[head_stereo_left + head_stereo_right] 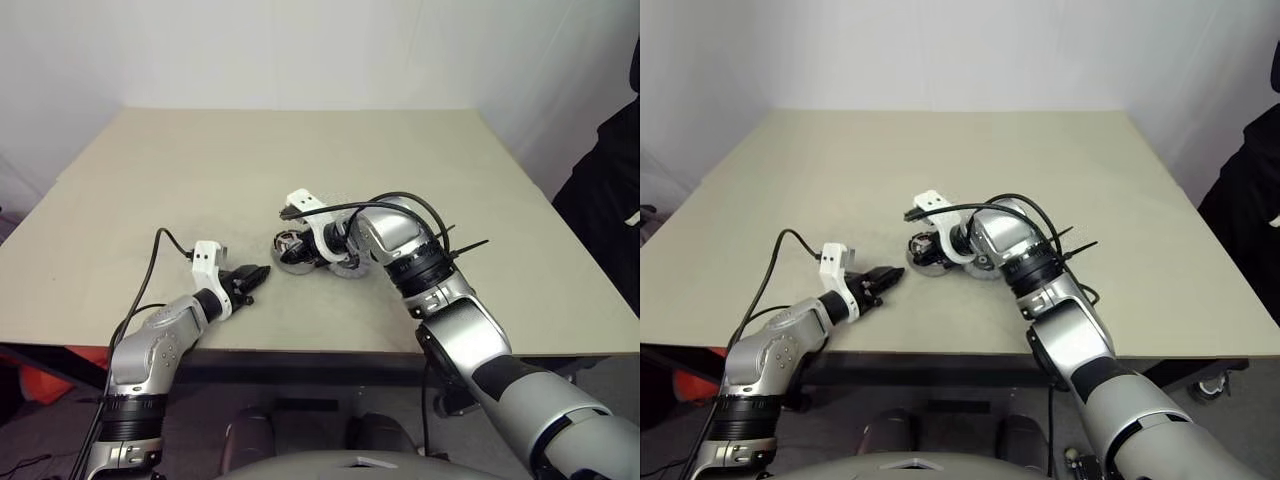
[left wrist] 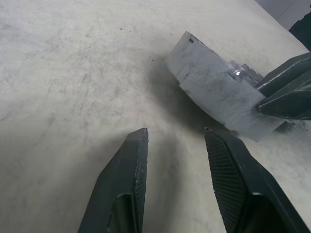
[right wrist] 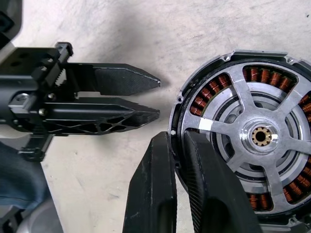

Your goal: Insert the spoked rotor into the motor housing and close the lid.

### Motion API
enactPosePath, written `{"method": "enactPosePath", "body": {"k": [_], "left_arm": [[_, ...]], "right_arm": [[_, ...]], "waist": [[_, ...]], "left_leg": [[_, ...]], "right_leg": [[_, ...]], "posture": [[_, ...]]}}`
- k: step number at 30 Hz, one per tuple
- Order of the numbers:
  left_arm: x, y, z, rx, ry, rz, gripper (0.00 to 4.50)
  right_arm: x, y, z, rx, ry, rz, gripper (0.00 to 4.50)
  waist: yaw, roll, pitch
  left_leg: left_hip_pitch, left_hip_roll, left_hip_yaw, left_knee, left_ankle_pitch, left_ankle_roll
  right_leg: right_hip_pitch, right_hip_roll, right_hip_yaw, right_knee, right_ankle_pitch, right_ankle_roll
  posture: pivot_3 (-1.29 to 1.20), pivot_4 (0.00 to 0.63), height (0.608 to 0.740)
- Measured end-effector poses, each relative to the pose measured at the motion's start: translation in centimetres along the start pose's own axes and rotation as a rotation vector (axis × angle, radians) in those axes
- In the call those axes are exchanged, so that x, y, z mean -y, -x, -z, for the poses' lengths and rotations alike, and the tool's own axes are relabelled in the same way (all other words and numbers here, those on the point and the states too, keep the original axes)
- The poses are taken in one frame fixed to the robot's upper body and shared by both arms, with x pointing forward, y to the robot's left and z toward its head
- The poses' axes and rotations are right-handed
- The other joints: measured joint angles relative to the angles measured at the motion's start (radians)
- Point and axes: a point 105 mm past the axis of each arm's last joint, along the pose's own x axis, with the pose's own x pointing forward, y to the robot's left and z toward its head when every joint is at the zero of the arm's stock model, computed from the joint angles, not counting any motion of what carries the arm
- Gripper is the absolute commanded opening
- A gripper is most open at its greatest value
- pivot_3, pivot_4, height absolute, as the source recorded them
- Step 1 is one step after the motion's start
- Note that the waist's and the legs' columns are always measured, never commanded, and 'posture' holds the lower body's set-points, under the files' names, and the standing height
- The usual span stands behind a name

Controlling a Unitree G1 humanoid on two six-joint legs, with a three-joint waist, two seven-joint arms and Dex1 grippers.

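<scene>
Fingers (image 3: pixel 155 194) of right gripper (image 3: pixel 177 138) narrow, clamped across rim of motor housing (image 2: pixel 214 92), tipping it off table (image 2: pixel 58 73). Spoked rotor (image 3: pixel 243 131) already seated over copper windings. Left gripper (image 2: pixel 177 136) half open, empty, low at housing's 8 o'clock, probably waiting to brace. Lid step still pending.

Pale worktop, white walls, dark shape at right

A flat, matte beige rectangular worktop (image 1: pixel 200 170) with faint scuffs fills the middle of the scene, its near edge dark. Plain white walls (image 1: pixel 300 50) rise behind its far edge and along the right. A black, cloth-like mass (image 1: pixel 605 190) stands at the far right, and something orange-red (image 1: pixel 40 385) shows low at the near left.
</scene>
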Motion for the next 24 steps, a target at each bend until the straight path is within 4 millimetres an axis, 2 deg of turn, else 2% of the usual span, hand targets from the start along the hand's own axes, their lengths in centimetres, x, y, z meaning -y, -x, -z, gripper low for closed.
{"method": "enactPosePath", "body": {"k": [7, 10, 13, 16, 18, 20, 24], "left_arm": [[-0.1, -0.2, -0.7, 0.001, -0.021, 0.009, 1.94], [-0.5, -0.2, -0.9, -0.009, -0.025, 0.009, 1.94], [-0.4, -0.6, -1.3, -0.005, -0.029, 0.025, 1.94], [0.0, -1.1, -1.5, -0.006, -0.030, 0.047, 1.94], [0.3, -1.4, -1.5, -0.011, -0.028, 0.066, 1.94], [0.4, -1.7, -1.3, -0.022, -0.023, 0.075, 1.94], [0.9, -2.5, -1.2, -0.047, -0.031, 0.118, 1.94]], "right_arm": [[1.1, 0.9, 0.0, 0.013, 0.004, 0.049, 3.30], [0.5, 1.8, -1.1, 0.072, 0.039, 0.033, 3.30], [1.2, 3.5, -2.6, 0.186, 0.054, 0.059, 3.30], [2.0, 5.6, -3.0, 0.314, -0.007, 0.033, 3.30], [3.2, 7.1, -1.6, 0.373, -0.127, 0.038, 3.30], [4.2, 8.2, 1.1, 0.388, -0.316, 0.023, 3.30], [3.5, 9.7, 5.5, 0.434, -0.539, -0.073, 3.30]], "waist": [[0.005, 0.000, 0.000], [0.007, 0.000, 0.000], [0.016, 0.000, 0.000], [0.026, -0.001, -0.001], [0.032, -0.002, -0.001], [0.030, -0.002, -0.001], [0.031, -0.001, -0.002]], "left_leg": [[0.000, 0.000, 0.000, -0.001, 0.001, -0.001], [0.001, 0.000, 0.000, -0.001, 0.002, -0.003], [-0.001, 0.000, 0.000, -0.002, 0.001, -0.002], [-0.003, -0.001, 0.000, -0.002, 0.000, 0.000], [-0.003, -0.002, 0.000, -0.002, 0.000, 0.001], [-0.002, -0.002, 0.000, -0.002, 0.000, 0.001], [0.002, -0.001, 0.000, -0.003, 0.000, 0.000]], "right_leg": [[0.000, 0.000, 0.000, 0.000, 0.000, 0.000], [0.000, 0.001, 0.000, 0.001, 0.000, 0.000], [-0.001, 0.001, 0.000, 0.000, 0.003, -0.006], [0.000, 0.000, 0.000, -0.002, 0.003, -0.005], [0.001, 0.000, 0.000, -0.003, 0.003, -0.005], [0.001, 0.000, 0.001, -0.003, 0.003, -0.005], [0.002, 0.001, 0.001, -0.002, 0.003, -0.005]], "posture": [[0.00, 0.000, 0.740], [0.00, 0.000, 0.740], [0.00, 0.000, 0.740], [0.00, 0.000, 0.740], [0.00, 0.000, 0.740], [0.00, 0.000, 0.740], [0.00, 0.000, 0.740]]}}
